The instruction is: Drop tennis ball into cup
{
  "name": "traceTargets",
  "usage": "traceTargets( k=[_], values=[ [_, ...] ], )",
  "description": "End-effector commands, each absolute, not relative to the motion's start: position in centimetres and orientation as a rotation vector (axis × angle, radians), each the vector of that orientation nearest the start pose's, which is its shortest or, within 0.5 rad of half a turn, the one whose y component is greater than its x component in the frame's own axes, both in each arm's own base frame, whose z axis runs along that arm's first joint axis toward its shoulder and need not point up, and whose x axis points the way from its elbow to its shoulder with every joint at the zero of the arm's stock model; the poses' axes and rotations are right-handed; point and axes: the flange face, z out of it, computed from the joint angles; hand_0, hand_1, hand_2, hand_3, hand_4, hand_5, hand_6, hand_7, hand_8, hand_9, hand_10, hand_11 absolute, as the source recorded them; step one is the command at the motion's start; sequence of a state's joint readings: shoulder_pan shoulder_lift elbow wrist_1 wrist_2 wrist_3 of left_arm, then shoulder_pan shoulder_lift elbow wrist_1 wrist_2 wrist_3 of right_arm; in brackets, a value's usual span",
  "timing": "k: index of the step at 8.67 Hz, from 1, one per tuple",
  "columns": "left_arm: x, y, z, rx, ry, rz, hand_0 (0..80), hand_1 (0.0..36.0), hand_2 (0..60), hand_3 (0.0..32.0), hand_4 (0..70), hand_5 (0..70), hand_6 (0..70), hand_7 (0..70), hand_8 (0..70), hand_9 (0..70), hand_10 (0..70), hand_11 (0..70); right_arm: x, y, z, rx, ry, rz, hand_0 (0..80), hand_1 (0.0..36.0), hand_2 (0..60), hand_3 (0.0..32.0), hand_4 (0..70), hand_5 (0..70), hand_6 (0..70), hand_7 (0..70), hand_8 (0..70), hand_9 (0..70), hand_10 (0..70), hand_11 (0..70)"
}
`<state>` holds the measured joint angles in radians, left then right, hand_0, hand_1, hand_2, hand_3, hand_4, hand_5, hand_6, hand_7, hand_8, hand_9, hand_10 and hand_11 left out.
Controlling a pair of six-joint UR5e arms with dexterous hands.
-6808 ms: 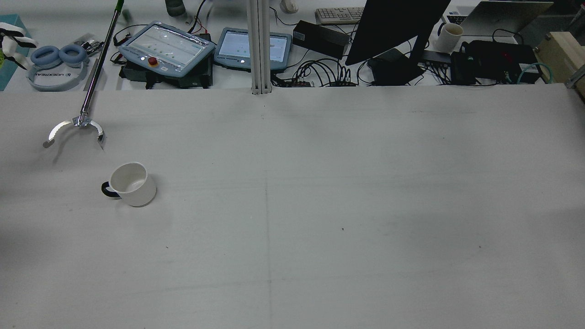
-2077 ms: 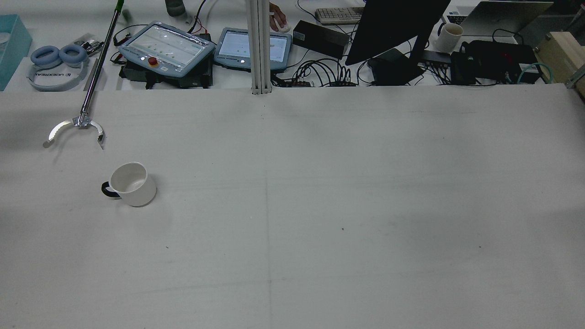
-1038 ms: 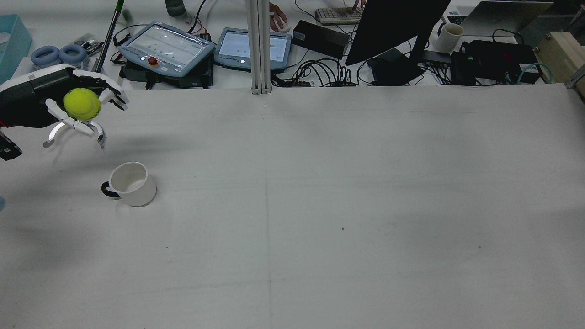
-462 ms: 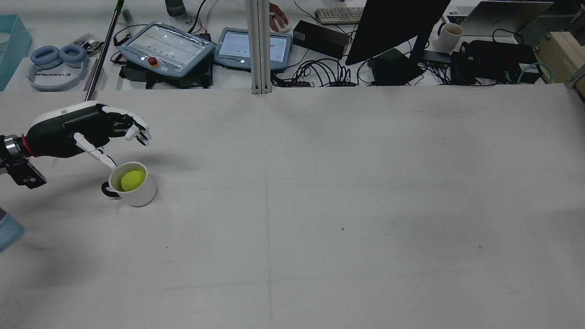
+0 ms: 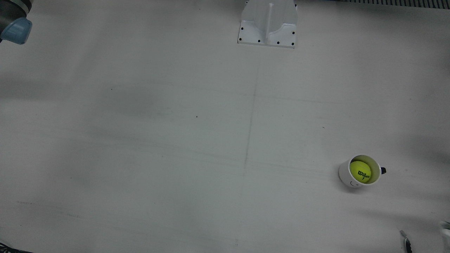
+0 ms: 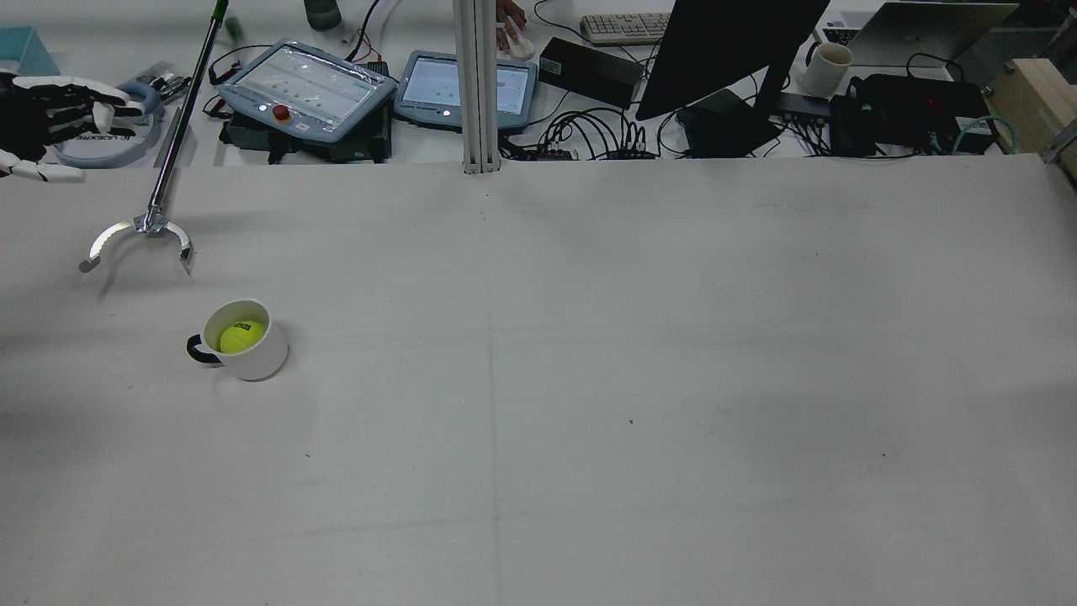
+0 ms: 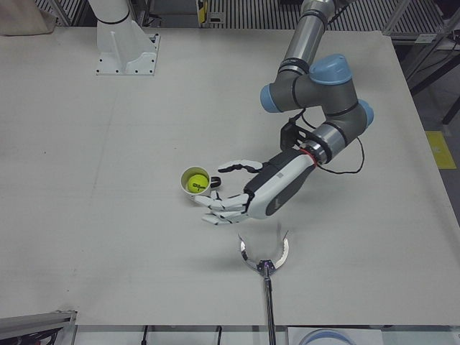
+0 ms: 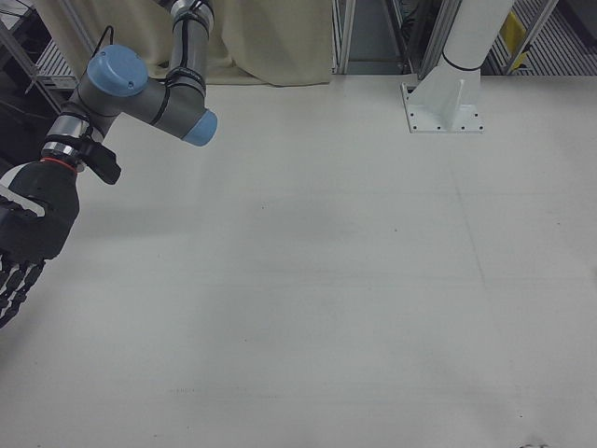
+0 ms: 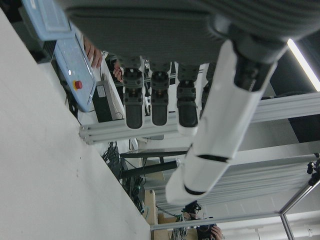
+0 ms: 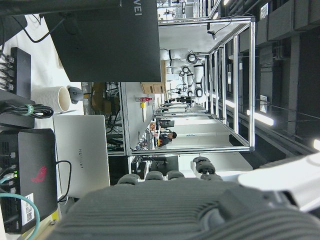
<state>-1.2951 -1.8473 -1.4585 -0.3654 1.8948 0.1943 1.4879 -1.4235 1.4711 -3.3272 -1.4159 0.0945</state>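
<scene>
- Left-front view: ball [image 7: 195, 185] sits inside the cup [image 7: 194, 180], just beside the left hand [image 7: 241, 195], whose fingers are spread and empty.
- Judgement: withdraw upward, clear of the cup's rim.
- Right hand [image 8: 23, 245] well away, fingers extended, empty.

You have a pale grey table [image 6: 639, 353] with a faint seam running down its middle. Take the white cup [image 6: 246, 339] as your landmark: it stands upright on the robot's left half, with the tennis ball [image 6: 239, 337] inside. The metal claw [image 6: 137, 240] of a grabber pole lies flat just beyond the cup. A white pedestal base [image 5: 267, 26] is bolted well behind it.
</scene>
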Motion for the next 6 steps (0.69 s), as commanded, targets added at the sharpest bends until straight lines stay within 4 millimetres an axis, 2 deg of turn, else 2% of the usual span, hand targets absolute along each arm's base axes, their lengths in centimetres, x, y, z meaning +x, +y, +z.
traceTargets(
  k=[1,2,3,4,5,6],
  values=[
    [-2.9,-64.0,61.1,-0.157,2.278,-1.449,74.7,35.9,13.3,0.0,7.1,7.9,2.1,22.7,0.1,3.1,1.9,6.5,10.4,-54.8,67.7,0.000,1.995,-2.281,0.0,0.0,0.0,0.0,0.0,0.0,0.0,0.0,0.0,0.0,0.0,0.0],
    [-3.7,-63.9,61.3,-0.145,2.282,-1.458,48.6,24.8,29.4,0.0,0.4,4.4,5.4,8.7,0.7,0.5,0.0,0.7,10.4,-54.8,67.6,0.000,1.997,-2.280,0.0,0.0,0.0,0.0,0.0,0.0,0.0,0.0,0.0,0.0,0.0,0.0],
    [-6.0,-63.7,61.4,-0.105,2.297,-1.474,0.0,6.5,35.4,2.0,0.0,0.0,0.0,3.3,0.0,0.0,0.0,0.0,10.4,-54.8,67.6,0.000,1.997,-2.280,0.0,0.0,0.0,0.0,0.0,0.0,0.0,0.0,0.0,0.0,0.0,0.0],
    [-6.2,-63.7,61.7,-0.103,2.299,-1.476,0.0,0.0,32.9,2.8,0.0,0.0,0.0,2.0,0.0,0.0,0.0,0.0,10.4,-54.8,67.6,-0.001,1.997,-2.281,0.0,0.0,0.0,0.0,0.0,0.0,0.0,0.0,0.0,0.0,0.0,0.0],
    [-6.3,-63.7,61.8,-0.100,2.303,-1.472,0.0,0.0,29.2,3.6,0.0,0.0,0.0,1.4,0.0,0.0,0.0,0.0,10.4,-54.8,67.6,-0.001,1.997,-2.281,0.0,0.0,0.0,0.0,0.0,0.0,0.0,0.0,0.0,0.0,0.0,0.0],
    [-6.4,-63.8,61.6,-0.099,2.306,-1.470,0.0,0.0,29.4,3.0,0.0,0.0,0.0,1.3,0.0,0.0,0.0,0.0,10.4,-54.8,67.6,-0.001,1.997,-2.281,0.0,0.0,0.0,0.0,0.0,0.0,0.0,0.0,0.0,0.0,0.0,0.0]
  ],
)
